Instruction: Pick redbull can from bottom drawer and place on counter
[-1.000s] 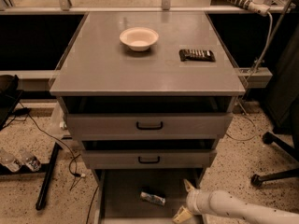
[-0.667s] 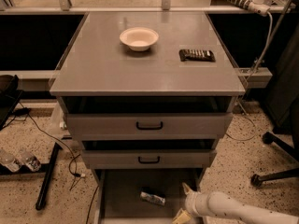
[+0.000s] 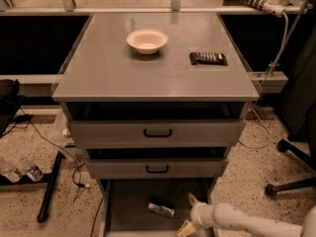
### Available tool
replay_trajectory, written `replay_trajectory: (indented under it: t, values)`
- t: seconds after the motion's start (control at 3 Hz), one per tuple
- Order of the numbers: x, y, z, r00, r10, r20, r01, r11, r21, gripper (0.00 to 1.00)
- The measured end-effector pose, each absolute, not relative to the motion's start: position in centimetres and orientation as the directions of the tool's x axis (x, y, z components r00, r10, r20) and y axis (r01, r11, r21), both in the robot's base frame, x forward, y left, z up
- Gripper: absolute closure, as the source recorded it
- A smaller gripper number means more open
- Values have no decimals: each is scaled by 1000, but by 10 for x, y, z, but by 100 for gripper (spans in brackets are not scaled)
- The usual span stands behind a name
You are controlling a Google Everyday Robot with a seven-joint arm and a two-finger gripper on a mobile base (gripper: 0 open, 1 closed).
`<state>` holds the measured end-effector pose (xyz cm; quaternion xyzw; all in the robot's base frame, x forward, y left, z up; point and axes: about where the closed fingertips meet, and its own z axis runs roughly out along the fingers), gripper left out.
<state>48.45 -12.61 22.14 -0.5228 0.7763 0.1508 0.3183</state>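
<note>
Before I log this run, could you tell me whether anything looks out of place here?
The can lies on its side in the open bottom drawer instead of upright; the tool hovers open just beside it.

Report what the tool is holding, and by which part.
Nothing is held. The tool hangs open inside the bottom drawer. The redbull can lies on its side on the drawer floor beside it, untouched.
</note>
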Motion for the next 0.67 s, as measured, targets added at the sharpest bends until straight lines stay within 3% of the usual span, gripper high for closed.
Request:
replay_trajectory:
  t: [0.67]
  values:
    - [514,-84,171,-162,-715,-680,-919,361,-161,0]
